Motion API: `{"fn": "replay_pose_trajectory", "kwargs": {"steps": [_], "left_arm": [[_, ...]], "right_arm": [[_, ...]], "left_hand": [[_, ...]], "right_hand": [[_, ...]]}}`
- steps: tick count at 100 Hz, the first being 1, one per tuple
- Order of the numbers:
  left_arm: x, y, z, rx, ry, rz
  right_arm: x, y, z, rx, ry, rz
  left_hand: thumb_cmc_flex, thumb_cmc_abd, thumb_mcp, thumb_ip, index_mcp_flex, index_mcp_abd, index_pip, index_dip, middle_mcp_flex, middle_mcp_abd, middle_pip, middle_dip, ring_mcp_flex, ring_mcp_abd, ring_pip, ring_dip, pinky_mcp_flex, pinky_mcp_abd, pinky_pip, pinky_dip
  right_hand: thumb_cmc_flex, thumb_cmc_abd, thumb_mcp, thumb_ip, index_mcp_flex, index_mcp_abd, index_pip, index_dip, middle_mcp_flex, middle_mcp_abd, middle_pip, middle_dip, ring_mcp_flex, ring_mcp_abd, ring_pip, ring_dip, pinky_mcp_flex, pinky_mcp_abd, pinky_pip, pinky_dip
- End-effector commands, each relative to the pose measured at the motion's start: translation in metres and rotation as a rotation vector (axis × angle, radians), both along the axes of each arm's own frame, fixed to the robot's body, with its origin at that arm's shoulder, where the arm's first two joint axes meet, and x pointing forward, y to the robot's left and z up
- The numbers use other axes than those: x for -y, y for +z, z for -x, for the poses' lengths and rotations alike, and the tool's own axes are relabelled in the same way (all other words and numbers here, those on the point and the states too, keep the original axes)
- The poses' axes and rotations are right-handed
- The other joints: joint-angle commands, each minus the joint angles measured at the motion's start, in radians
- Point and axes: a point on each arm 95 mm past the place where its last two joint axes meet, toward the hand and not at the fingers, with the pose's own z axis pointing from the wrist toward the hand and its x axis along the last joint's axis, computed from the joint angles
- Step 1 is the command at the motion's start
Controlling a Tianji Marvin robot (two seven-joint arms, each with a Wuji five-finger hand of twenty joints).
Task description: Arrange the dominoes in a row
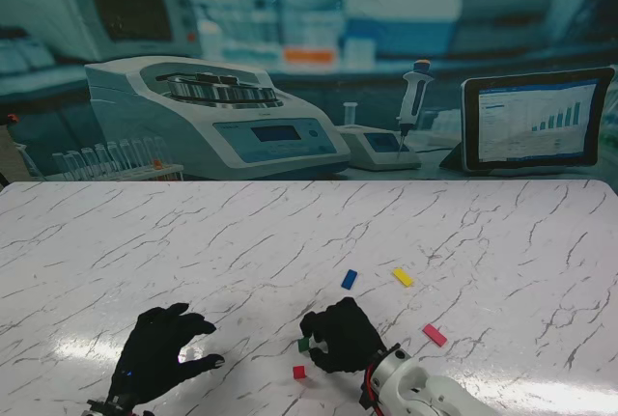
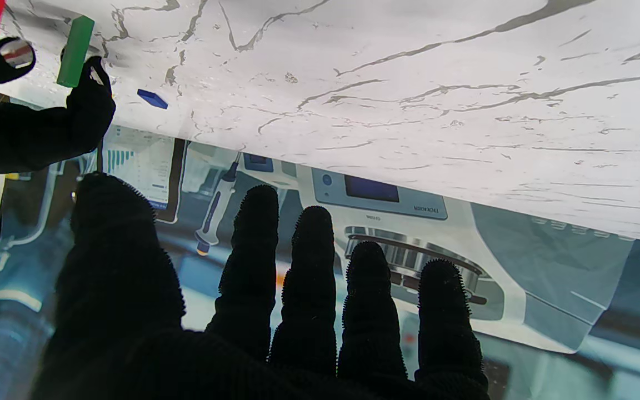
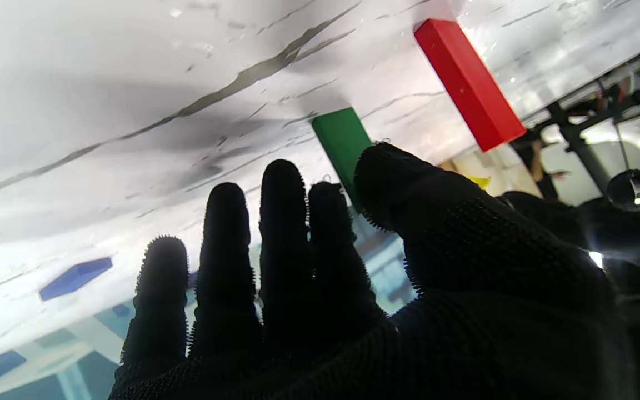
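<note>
The right hand (image 1: 340, 335) is opening around the green domino (image 1: 303, 345) — it stands on end on the table (image 1: 483, 242), with the red domino (image 1: 298, 372) upright just beyond the thumb. Farther back on the table lie the blue domino (image 1: 349, 279) and yellow domino (image 1: 403, 277); the pink domino (image 1: 435, 335) is off to the right. The left hand (image 1: 159, 353) holds nothing — fingers spread.
</note>
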Motion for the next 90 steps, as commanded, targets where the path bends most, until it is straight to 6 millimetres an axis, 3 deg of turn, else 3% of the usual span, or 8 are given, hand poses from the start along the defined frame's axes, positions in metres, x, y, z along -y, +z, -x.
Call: {"fn": "replay_pose_trajectory", "kwargs": {"steps": [1,3,7,30,50,90], "left_arm": [[0.003,-0.002,0.003,-0.015,-0.017,0.017],[0.003,-0.002,0.003,-0.014,-0.017,0.017],[0.003,-0.002,0.003,-0.013,-0.017,0.018],[0.003,-0.002,0.002,-0.01,-0.02,0.019],[0.003,-0.002,0.002,-0.007,-0.022,0.018],[0.005,-0.003,0.002,0.002,-0.028,0.015]], "right_arm": [[0.005,0.003,0.001,0.001,-0.008,0.006],[0.006,0.004,0.001,-0.001,-0.009,0.01],[0.01,0.006,0.0,0.0,-0.012,0.019],[0.035,0.021,-0.005,0.013,-0.05,0.073],[0.063,0.031,-0.007,0.035,-0.106,0.124],[0.118,0.05,-0.003,0.06,-0.217,0.25]], "left_hand": [[0.012,0.016,-0.009,-0.001,0.007,-0.01,0.008,0.016,0.001,-0.008,0.007,0.014,0.023,-0.023,0.006,0.008,-0.007,0.002,0.021,0.014],[0.012,0.016,-0.009,-0.001,0.008,-0.01,0.008,0.016,0.001,-0.008,0.007,0.014,0.024,-0.022,0.006,0.008,-0.007,0.002,0.021,0.013],[0.012,0.015,-0.009,-0.001,0.009,-0.011,0.008,0.016,0.002,-0.008,0.008,0.014,0.024,-0.022,0.006,0.008,-0.008,0.002,0.02,0.013],[0.012,0.014,-0.008,-0.001,0.007,-0.012,0.008,0.016,0.003,-0.01,0.008,0.014,0.024,-0.022,0.006,0.008,-0.007,0.002,0.02,0.013],[0.011,0.013,-0.008,-0.001,0.009,-0.013,0.009,0.016,0.003,-0.011,0.008,0.014,0.024,-0.023,0.006,0.008,-0.007,0.002,0.02,0.013],[0.009,0.013,-0.008,-0.001,0.007,-0.017,0.011,0.016,0.004,-0.013,0.008,0.014,0.025,-0.025,0.006,0.007,-0.006,0.0,0.02,0.013]], "right_hand": [[-0.021,0.045,-0.036,0.038,-0.025,0.033,-0.086,0.021,-0.061,0.014,-0.007,0.018,-0.048,0.012,-0.023,-0.002,-0.027,0.072,-0.017,0.006],[-0.022,0.063,-0.059,0.066,-0.02,0.04,-0.142,0.045,-0.08,0.018,-0.009,0.021,-0.063,0.013,-0.028,-0.003,-0.031,0.074,-0.023,0.007],[-0.026,0.089,-0.085,0.084,-0.02,0.048,-0.209,0.042,-0.115,0.028,-0.019,0.019,-0.094,0.017,-0.04,-0.007,-0.034,0.079,-0.029,0.007],[-0.026,0.112,-0.14,0.103,-0.018,0.075,-0.364,-0.009,-0.187,0.076,-0.115,-0.02,-0.175,0.032,-0.091,-0.037,-0.041,0.091,-0.054,0.005],[-0.041,0.116,-0.179,0.082,0.0,0.089,-0.43,-0.072,-0.189,0.102,-0.208,-0.07,-0.194,0.04,-0.129,-0.064,-0.039,0.101,-0.069,0.006],[-0.075,0.118,-0.235,0.03,0.004,0.087,-0.433,-0.093,-0.183,0.098,-0.233,-0.084,-0.194,0.039,-0.14,-0.072,-0.029,0.109,-0.077,0.007]]}}
